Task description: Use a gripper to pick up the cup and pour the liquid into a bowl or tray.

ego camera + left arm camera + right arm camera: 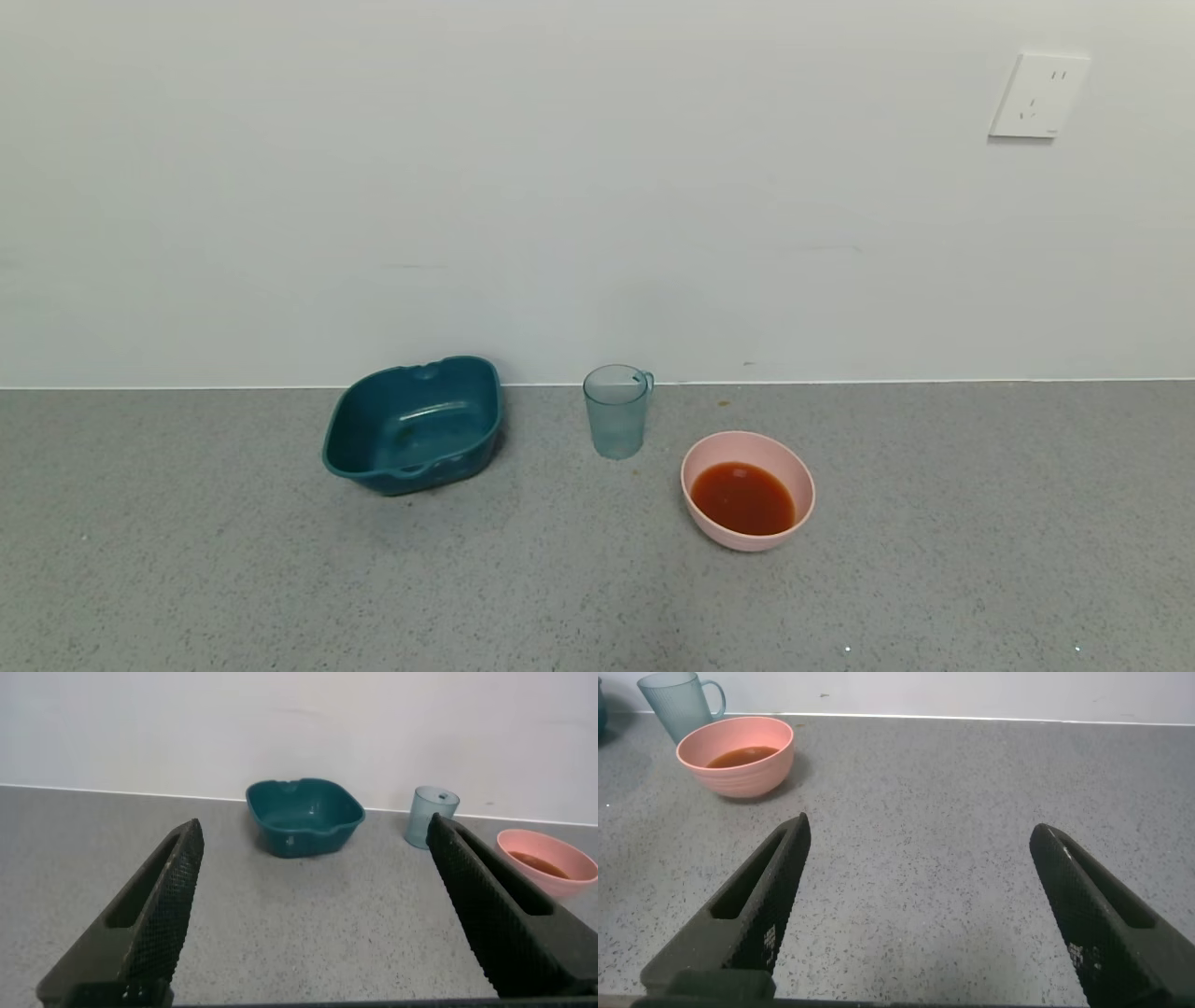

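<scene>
Both grippers are sitting closest to my cameras: the left gripper [308,919] is hanging well above the grey counter [233,579] with its fingers spread wide and nothing between them, and the right gripper [920,915] is doing the same on its side, spread and empty. Neither is showing in my head view, so I am reading both as pulled well back.

Going by what I am seeing, the pour is looking finished. Taking the pink bowl [747,448] as my clock centre in the head view, the teal tub [411,425] is lying at ten o'clock, well apart. That bowl is holding the orange-red liquid [742,497]. At ten o'clock, just beside the bowl, the cup [616,411] is standing upright and seemingly drained, well apart from both grippers.
</scene>
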